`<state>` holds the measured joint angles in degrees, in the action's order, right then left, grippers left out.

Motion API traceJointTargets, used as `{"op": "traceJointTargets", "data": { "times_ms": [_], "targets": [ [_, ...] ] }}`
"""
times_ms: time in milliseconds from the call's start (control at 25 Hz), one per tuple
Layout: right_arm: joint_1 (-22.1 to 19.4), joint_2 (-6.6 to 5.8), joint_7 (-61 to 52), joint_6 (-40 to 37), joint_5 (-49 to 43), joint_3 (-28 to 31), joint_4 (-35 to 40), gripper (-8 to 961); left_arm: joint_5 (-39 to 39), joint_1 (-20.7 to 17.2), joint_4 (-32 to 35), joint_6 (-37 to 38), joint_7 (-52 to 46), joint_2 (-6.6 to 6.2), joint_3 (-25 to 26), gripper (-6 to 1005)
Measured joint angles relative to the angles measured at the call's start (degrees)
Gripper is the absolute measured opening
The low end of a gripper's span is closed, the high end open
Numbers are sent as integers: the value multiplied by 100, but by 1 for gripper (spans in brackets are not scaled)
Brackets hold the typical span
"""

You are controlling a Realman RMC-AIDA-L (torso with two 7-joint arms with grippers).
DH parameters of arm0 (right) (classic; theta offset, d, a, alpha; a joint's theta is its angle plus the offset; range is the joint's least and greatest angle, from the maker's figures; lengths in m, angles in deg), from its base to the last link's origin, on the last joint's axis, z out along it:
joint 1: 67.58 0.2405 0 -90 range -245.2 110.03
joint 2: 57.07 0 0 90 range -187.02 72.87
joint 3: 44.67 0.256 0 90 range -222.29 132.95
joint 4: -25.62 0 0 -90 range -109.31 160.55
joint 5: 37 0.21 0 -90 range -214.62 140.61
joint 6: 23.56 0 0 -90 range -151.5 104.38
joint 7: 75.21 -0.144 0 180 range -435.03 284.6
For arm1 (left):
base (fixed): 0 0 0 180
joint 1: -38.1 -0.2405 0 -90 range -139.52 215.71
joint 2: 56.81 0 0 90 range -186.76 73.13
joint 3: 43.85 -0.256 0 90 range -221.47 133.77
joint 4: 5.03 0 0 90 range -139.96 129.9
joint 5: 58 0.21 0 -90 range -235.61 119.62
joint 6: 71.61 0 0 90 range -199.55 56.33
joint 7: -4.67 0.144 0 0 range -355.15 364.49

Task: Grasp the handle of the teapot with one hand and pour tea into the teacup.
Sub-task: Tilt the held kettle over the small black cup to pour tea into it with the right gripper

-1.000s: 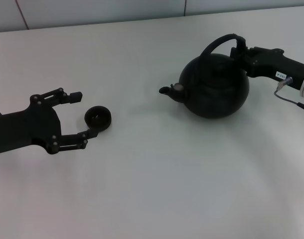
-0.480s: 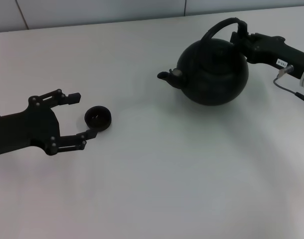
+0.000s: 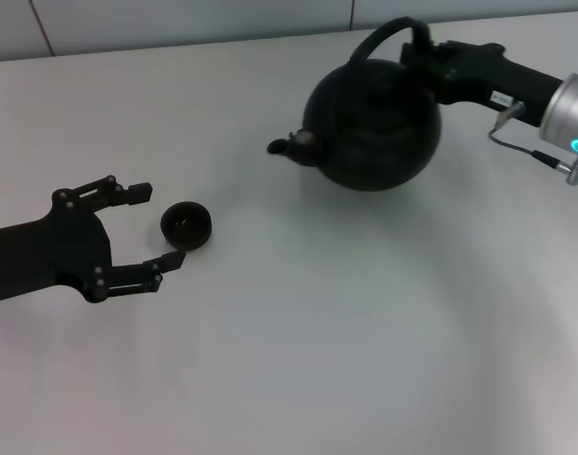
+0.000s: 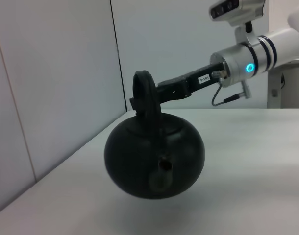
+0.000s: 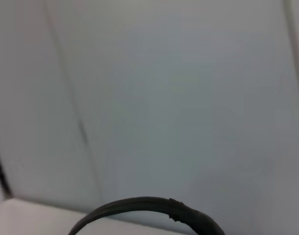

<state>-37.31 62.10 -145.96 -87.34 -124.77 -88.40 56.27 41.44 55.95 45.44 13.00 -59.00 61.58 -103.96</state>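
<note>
The right gripper (image 3: 424, 59) pinches the handle (image 3: 388, 36) to carry the teapot (image 3: 370, 128) toward the teacup (image 3: 186, 224), which sits just beyond the left gripper's (image 3: 156, 226) spread jaws

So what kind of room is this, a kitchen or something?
More likely a lab or test room than a kitchen. The plain white table holds only a black teapot and a small teacup, bare pale wall panels stand behind, and two robot arms do the work.
</note>
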Motion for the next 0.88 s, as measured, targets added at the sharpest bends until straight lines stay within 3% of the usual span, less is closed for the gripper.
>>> {"op": "traceJointTargets", "data": {
  "times_ms": [480, 880],
  "targets": [
    [197, -1, -38, 541, -19, -1184, 549, 150, -10, -132, 76, 90, -18, -10, 0, 859],
    [337, 2, -42, 634, -29, -1416, 624, 149, 7, -144, 77, 91, -23, -10, 0, 859]
  ]
}}
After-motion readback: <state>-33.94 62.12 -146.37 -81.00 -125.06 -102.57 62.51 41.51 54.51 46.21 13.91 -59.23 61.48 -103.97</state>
